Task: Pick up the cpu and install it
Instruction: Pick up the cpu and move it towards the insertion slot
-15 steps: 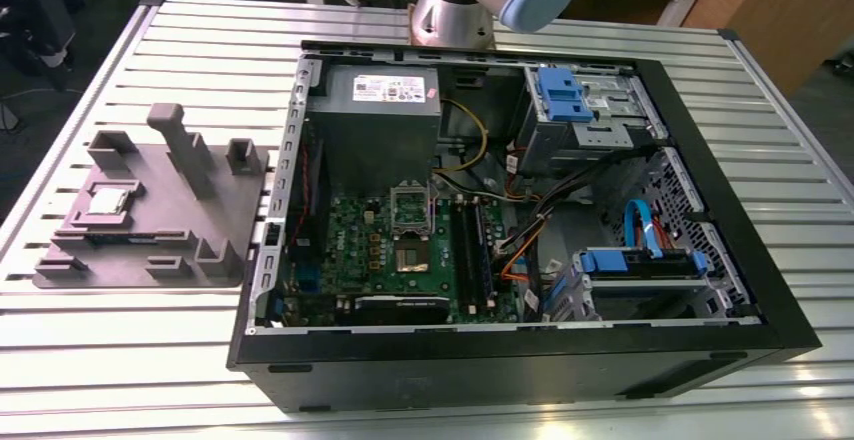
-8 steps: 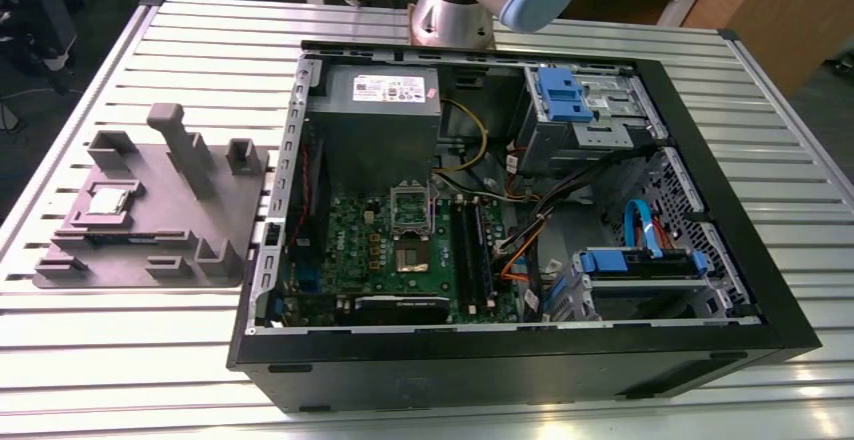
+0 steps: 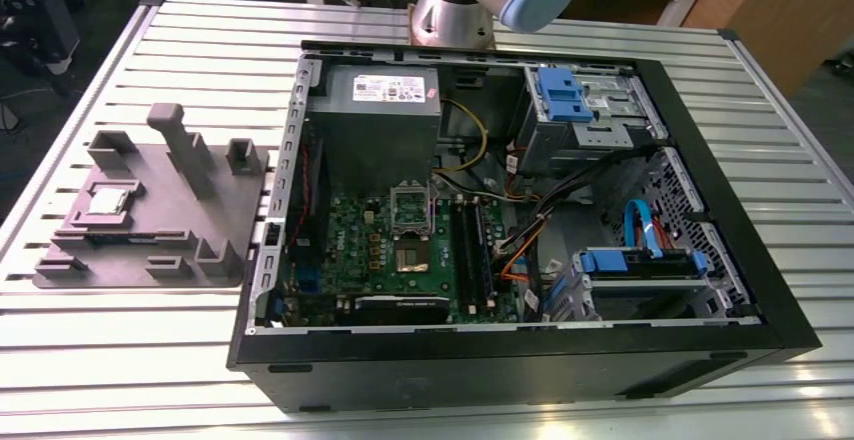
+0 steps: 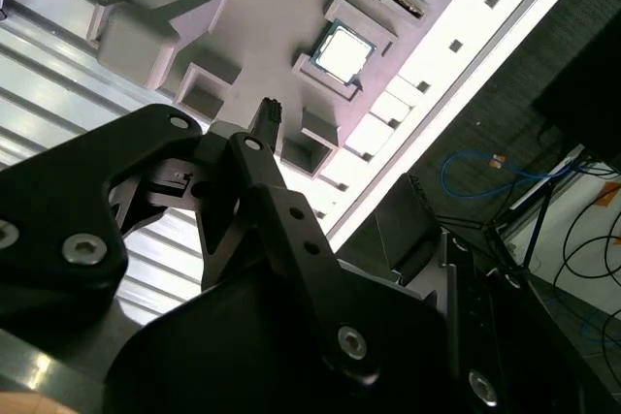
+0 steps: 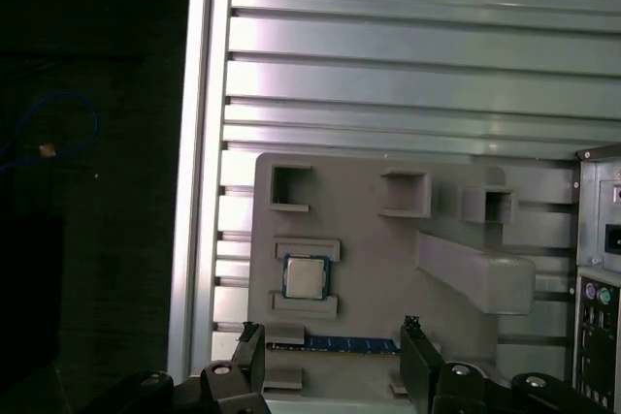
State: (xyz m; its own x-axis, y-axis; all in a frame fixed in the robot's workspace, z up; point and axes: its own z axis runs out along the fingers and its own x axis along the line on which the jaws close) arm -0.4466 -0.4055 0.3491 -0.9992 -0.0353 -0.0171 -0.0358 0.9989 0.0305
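The cpu (image 3: 107, 200) is a small silvery square chip lying flat in a recess of the grey plastic plate (image 3: 200, 230), on the slatted table at the exterior view's left. Both wrist views look down on the cpu (image 5: 305, 277) (image 4: 343, 53). My gripper (image 5: 330, 334) hangs open above the plate, apart from the chip, with nothing between its fingers. Both black fingers show in the second wrist view. The green motherboard (image 3: 360, 245) lies inside the open computer case (image 3: 747, 290), with its socket (image 3: 411, 252) near the middle.
A grey metal box with a white label (image 3: 380, 95) sits at the back of the case, with blue drive cages (image 3: 574, 95) and cables beside it. Upright blocks (image 3: 180, 145) rise from the plate. A long blue-green strip (image 5: 349, 344) lies on the plate near the chip. Past the table edge (image 5: 199, 191) is dark floor.
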